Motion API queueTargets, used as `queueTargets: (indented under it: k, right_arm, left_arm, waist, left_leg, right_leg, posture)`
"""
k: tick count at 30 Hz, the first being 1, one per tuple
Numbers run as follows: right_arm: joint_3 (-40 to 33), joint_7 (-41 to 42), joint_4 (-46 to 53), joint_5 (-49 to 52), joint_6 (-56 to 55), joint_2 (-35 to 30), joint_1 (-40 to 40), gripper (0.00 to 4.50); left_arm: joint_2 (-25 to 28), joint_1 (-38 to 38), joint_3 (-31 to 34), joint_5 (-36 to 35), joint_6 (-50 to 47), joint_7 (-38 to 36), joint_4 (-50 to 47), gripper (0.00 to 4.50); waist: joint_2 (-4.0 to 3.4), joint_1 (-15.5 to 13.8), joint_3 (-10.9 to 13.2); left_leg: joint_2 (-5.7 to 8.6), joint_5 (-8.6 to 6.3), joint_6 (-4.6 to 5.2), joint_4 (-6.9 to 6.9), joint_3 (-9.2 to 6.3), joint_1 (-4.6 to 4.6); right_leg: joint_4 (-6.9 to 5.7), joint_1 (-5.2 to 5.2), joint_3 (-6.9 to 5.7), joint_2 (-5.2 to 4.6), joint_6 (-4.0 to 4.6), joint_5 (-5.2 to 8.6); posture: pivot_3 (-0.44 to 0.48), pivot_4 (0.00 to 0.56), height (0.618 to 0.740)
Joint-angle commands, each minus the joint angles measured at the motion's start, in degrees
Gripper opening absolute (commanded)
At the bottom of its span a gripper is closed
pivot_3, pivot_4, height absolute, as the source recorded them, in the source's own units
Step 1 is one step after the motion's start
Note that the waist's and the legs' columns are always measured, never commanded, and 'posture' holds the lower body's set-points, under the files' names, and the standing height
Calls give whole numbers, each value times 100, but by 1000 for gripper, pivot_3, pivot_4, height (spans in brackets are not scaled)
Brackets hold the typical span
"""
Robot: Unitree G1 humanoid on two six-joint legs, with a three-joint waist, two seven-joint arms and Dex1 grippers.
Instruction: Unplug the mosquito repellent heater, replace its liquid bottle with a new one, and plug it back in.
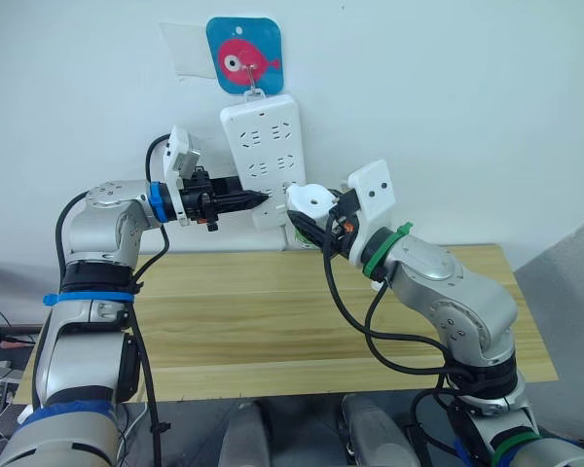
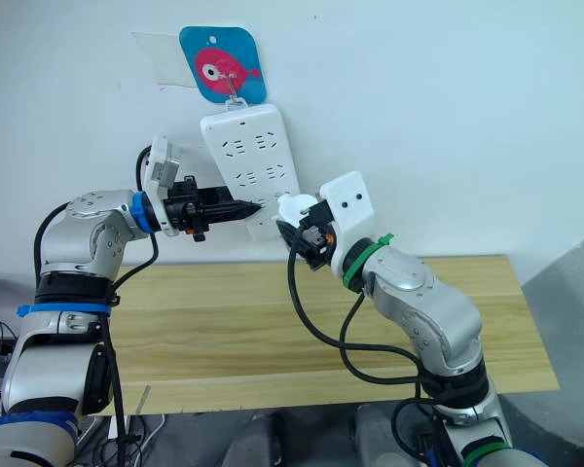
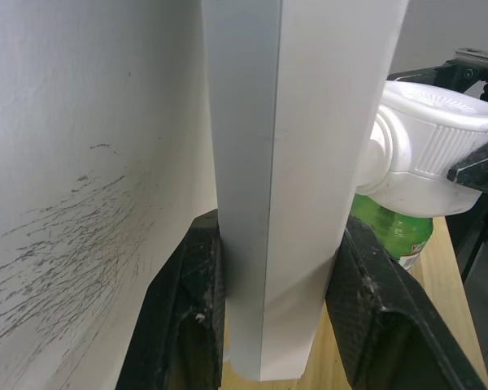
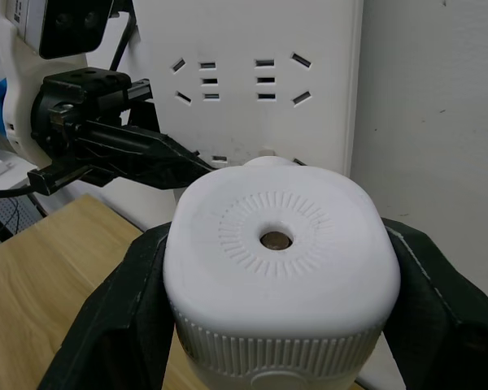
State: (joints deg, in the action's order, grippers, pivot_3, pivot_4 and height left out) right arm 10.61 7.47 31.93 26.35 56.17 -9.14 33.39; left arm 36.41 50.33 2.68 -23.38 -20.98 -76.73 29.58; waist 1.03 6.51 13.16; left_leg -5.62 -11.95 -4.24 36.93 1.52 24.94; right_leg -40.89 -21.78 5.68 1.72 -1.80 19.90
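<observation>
The white mosquito repellent heater (image 4: 281, 268) sits against the lower face of the white power strip (image 1: 263, 146) that hangs on the wall. My right gripper (image 1: 314, 206) is shut on the heater, one black finger (image 4: 106, 325) on each side of it. A green liquid bottle (image 3: 394, 227) hangs under the heater. My left gripper (image 1: 262, 198) is shut on the strip's lower left edge, and its fingers (image 3: 187, 309) clamp the strip's side. The heater's prongs are hidden, so I cannot tell how far they sit in the socket.
A blue hook plate with a pink fish (image 1: 243, 55) holds the strip on the white wall. A light wooden table (image 1: 273, 311) stands below both arms. Cables loop from the right arm over the table's right half.
</observation>
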Motion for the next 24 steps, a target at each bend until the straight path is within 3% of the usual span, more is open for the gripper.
queueTargets:
  k: [1, 24]
  right_arm:
    - [-34, 66, 308, 37, 45, 0, 23, 2961]
    - [-90, 69, 295, -96, -40, 72, 135, 2961]
  left_arm:
    - [78, 106, 103, -19, 53, 5, -179, 1299]
    - [80, 123, 77, 30, 102, -17, -129, 1299]
  waist:
    - [0, 0, 0]
    - [2, 0, 2]
  left_leg:
    - [0, 0, 0, 0, 0, 0]
    - [0, -1, 1, -3, 0, 1]
  right_leg:
    - [0, 0, 0, 0, 0, 0]
    - [3, -1, 0, 0, 0, 0]
  posture:
    - [-156, 214, 740]
    - [-159, 214, 740]
